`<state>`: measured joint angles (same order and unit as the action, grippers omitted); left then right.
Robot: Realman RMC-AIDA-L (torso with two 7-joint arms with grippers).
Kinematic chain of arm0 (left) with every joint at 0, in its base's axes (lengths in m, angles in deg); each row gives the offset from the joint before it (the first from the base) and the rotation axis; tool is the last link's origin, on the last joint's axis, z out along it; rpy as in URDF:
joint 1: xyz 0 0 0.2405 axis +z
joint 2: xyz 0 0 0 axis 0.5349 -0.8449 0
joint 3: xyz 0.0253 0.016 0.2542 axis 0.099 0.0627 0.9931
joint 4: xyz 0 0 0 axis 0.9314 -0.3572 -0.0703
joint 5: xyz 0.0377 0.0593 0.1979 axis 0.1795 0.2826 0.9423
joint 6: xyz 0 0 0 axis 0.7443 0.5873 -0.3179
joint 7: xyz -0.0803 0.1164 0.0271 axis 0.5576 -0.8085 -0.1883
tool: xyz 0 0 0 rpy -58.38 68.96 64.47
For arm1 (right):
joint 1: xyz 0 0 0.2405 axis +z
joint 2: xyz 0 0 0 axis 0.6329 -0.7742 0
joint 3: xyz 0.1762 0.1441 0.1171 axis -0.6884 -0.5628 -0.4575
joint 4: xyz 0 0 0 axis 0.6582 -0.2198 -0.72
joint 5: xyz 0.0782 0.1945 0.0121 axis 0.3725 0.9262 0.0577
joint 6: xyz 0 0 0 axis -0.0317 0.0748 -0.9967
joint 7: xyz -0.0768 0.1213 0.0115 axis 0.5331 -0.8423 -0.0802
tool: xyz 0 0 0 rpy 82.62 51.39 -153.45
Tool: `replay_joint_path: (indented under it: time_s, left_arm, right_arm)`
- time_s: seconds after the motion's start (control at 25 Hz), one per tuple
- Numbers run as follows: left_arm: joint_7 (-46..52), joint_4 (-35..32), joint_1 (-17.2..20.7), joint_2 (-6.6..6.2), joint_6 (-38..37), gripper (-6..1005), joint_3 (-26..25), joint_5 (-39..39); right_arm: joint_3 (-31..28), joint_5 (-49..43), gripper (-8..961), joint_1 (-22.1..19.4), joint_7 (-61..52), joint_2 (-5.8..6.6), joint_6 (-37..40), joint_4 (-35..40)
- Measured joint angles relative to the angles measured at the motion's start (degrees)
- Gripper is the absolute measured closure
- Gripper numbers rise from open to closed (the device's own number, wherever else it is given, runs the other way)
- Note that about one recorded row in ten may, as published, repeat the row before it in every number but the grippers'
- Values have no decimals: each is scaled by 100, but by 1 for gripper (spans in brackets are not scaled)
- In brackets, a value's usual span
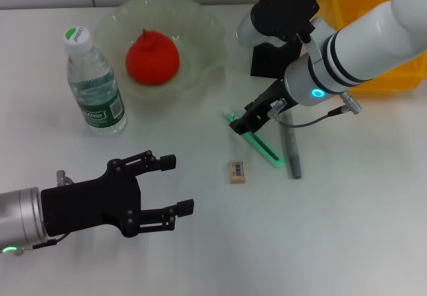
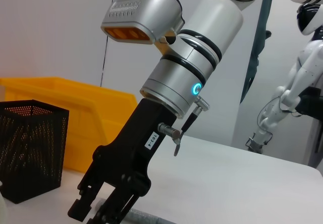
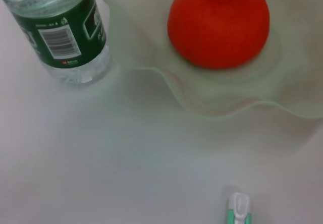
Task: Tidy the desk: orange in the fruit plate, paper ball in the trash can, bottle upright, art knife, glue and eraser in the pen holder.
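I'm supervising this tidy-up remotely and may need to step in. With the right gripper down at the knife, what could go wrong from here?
1. The right gripper is low over one end of the art knife; a grip that far off centre may let it tilt or slip.
2. The glue lies close beside the knife and could get nudged.
3. The pen holder sits behind the right arm, next to the trash can, so the knife may catch the rim on the way in.

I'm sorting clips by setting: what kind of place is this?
Probably a robotics lab with a staged desk: a plain white tabletop carries a black square mesh pen holder and a bright yellow plastic bin, and a white humanoid robot stands beyond.
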<state>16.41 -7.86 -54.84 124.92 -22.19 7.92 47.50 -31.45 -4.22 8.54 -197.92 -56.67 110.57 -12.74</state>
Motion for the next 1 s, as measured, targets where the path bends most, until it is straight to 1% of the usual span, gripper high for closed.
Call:
replay_joint_path:
  time_s: [0.2,1.0]
  left_arm:
    - [0,2,5,2,0,152,0,-1]
    - [9,79,0,0,-26,152,3,3]
  right_arm:
    - [134,17,487,0,18,3,-29,23]
    - [161,25,615,-16,12,-9,-125,143]
